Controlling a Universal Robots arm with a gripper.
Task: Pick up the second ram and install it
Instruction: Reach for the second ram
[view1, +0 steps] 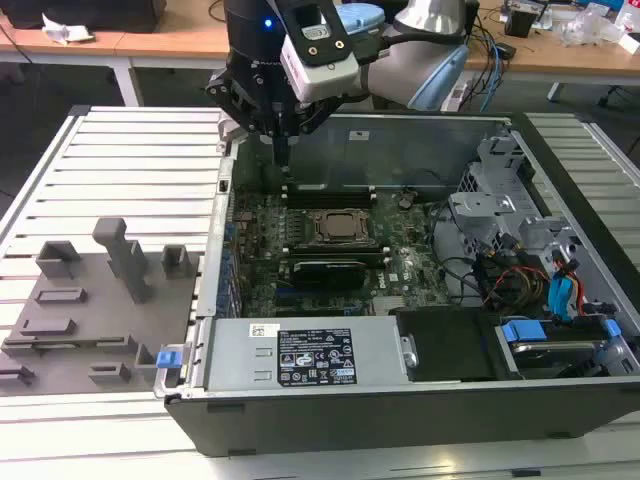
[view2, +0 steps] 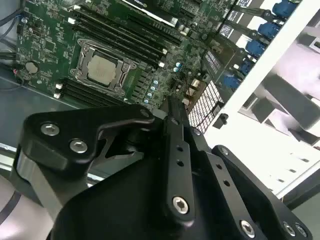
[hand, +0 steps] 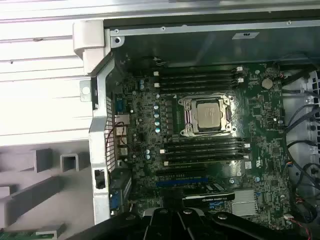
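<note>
One slatted pale bench carries an open black computer case bearing a white printed label. Over its far-left corner hovers the black hand, closed tight and empty. Left, among grey holder blocks, lies the thin green ram stick.

Green second ram at grey holder

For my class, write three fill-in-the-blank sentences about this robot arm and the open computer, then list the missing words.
The claw hangs over the open computer ___.
The processor sits between two banks of black memory ___.
The grey holder blocks stand on the exterior view's ___ side.
Missing words: case; slots; left.
</note>
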